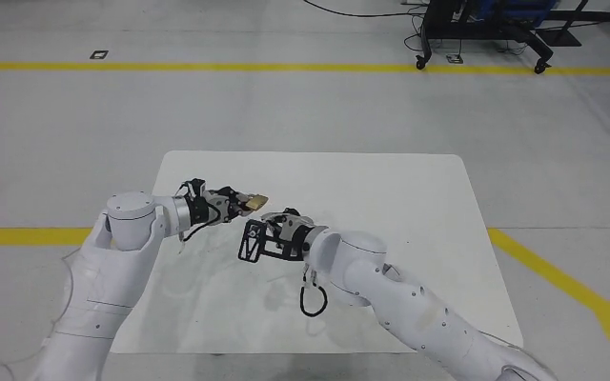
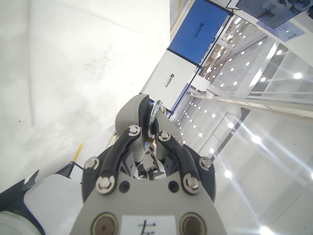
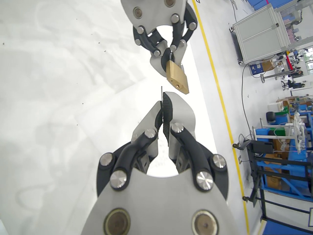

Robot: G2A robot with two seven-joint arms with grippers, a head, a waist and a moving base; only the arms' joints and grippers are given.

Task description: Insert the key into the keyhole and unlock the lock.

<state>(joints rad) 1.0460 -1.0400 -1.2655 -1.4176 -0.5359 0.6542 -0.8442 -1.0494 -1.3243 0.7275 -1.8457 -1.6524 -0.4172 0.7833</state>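
My left gripper (image 1: 238, 203) holds a brass padlock (image 1: 256, 201) in the air above the white table (image 1: 410, 200), shut on its silver shackle (image 2: 156, 112). In the right wrist view the padlock (image 3: 177, 78) hangs from the left gripper (image 3: 170, 58) with its keyhole (image 3: 179, 86) turned toward my right gripper (image 3: 163, 101). That gripper is shut on a thin key (image 3: 161, 92), of which just the edge of the blade sticks out past the pads. The key tip sits a short gap from the keyhole face and slightly to one side of it.
Both grippers meet over the left-middle of the table, near my right gripper (image 1: 270, 221). A black cable loop (image 1: 313, 295) hangs from the right arm. A yellow floor line (image 1: 286, 67) and a dark cart (image 1: 486, 29) lie far beyond the table.
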